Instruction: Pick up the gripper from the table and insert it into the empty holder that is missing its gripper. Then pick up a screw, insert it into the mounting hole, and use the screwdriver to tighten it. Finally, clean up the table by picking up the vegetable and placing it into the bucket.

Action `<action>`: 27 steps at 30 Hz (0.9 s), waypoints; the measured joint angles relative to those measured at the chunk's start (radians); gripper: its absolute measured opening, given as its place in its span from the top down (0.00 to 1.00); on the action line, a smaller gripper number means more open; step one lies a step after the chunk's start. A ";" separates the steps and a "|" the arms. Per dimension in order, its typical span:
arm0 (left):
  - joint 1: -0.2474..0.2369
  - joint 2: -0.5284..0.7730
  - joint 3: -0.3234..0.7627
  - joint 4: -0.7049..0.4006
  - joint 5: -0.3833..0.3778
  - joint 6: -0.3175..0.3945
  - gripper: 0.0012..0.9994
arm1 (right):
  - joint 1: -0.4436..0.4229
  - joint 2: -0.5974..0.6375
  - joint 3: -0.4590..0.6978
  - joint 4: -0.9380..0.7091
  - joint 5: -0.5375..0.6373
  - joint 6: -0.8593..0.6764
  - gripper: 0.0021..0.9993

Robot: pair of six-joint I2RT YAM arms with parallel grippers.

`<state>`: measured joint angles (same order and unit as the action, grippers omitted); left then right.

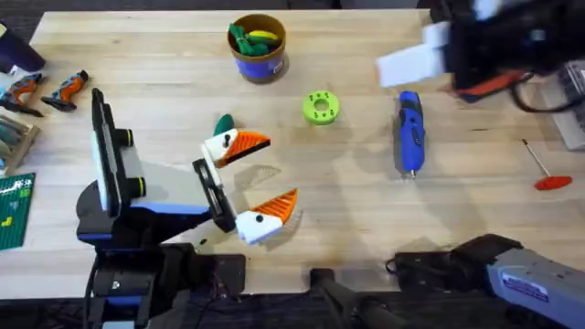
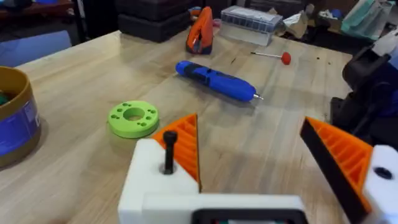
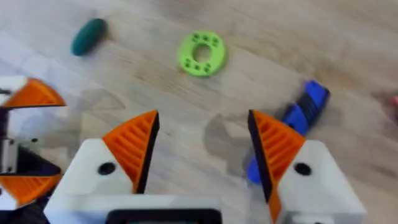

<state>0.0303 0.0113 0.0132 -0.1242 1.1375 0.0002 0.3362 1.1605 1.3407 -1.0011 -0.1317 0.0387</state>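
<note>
Blue screwdriver (image 1: 409, 133) is lain right of the desk's (image 1: 366, 210) middle; if approached off-centre by the spread-open right gripper (image 3: 202, 146), it could be rolled away

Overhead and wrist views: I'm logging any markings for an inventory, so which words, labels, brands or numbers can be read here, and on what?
None can be read.
Bucket: pale label on its blue side, print too blurred to read.
Right arm's housing: label with dark print, too small to read.
Green board at the table's left edge: white marks, illegible.
Screwdriver: no legible marking.
</note>
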 joint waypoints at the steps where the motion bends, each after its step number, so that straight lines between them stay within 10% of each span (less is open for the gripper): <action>1: 0.000 0.000 0.000 0.000 0.000 0.000 0.01 | -0.031 -0.008 0.000 -0.032 0.006 0.004 0.16; 27: 0.000 0.000 0.000 0.000 0.000 0.000 0.01 | -0.249 0.011 -0.002 -0.137 0.083 0.055 0.16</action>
<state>0.0303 0.0113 0.0132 -0.1242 1.1374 0.0002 0.0875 1.1717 1.3388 -1.1378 -0.0483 0.0941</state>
